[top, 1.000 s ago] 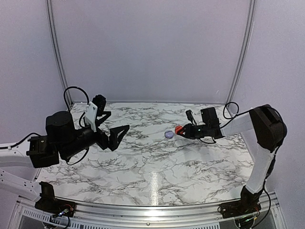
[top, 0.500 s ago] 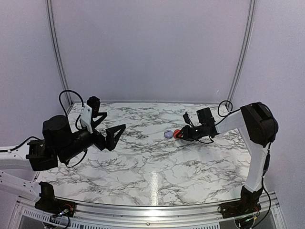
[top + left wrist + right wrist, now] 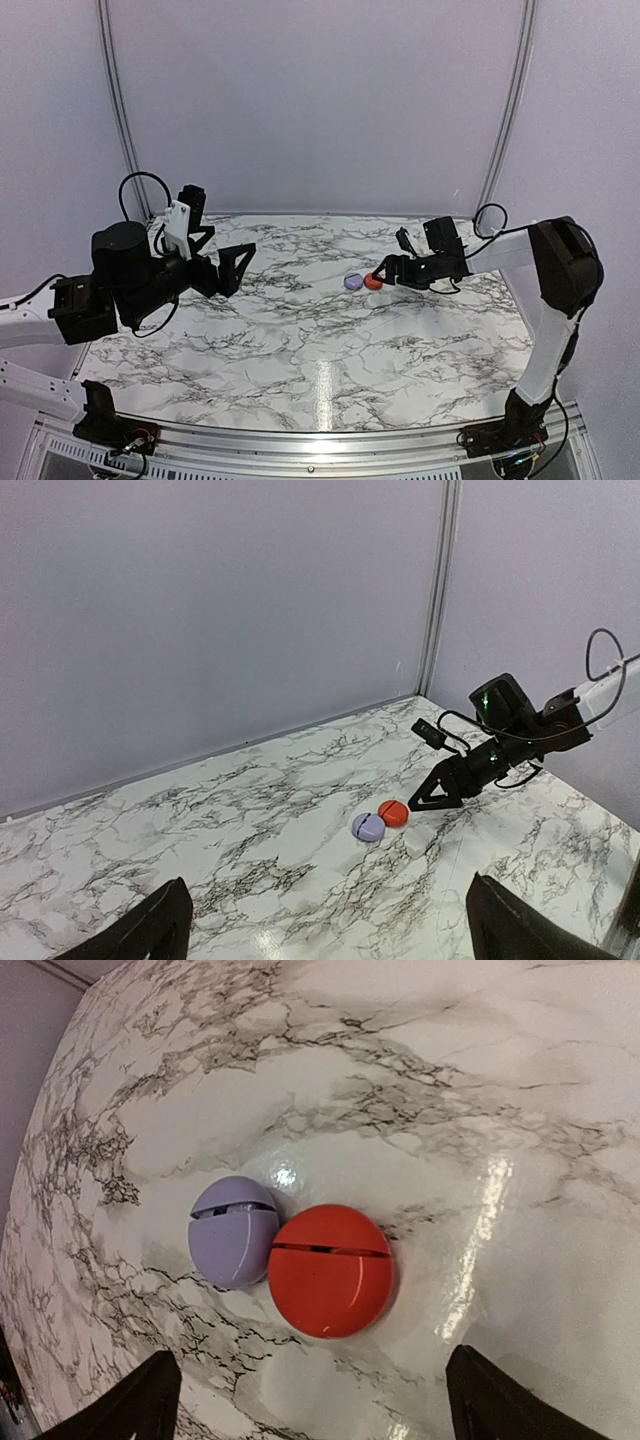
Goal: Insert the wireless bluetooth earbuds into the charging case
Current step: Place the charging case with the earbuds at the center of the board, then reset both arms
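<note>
Right tool released red case, touching lilac case.

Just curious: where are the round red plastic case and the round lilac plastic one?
Round red plastic case (image 3: 330,1272): right wrist view, shell's middle.
Round lilac plastic case (image 3: 230,1245): right wrist view, shell's middle.

Red round case, pale lilac round case, white table with grey marble veins, plain lilac-grey walls
</note>
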